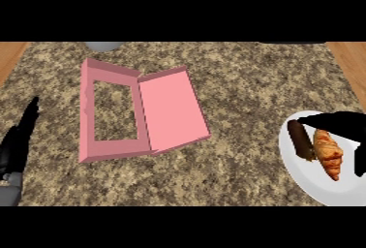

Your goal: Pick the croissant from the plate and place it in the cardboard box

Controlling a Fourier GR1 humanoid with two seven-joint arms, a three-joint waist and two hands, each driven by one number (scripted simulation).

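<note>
The croissant [329, 154] lay on the white plate [336, 191] at about four o'clock on the worktop [236, 174], just beside a dark brown, bar-shaped pastry [301, 140] on its left. Nothing had been lifted yet, so the pick was still to be done.

The right hand [350, 127] hung over the plate's upper right part, its dark shape reaching across the top of the croissant and down the plate's right side. Whether its fingers were spread or curled round the croissant could not be told; they showed only as a black mass.

The pink cardboard box [114, 114] sat well apart at about ten o'clock, its lid [172, 109] swung open to the left and its inside empty. The carry across the worktop and the placing were both left to do.

The left hand [20, 135] rested at the nine o'clock edge, fingers straight and pointing up, holding nothing.
</note>
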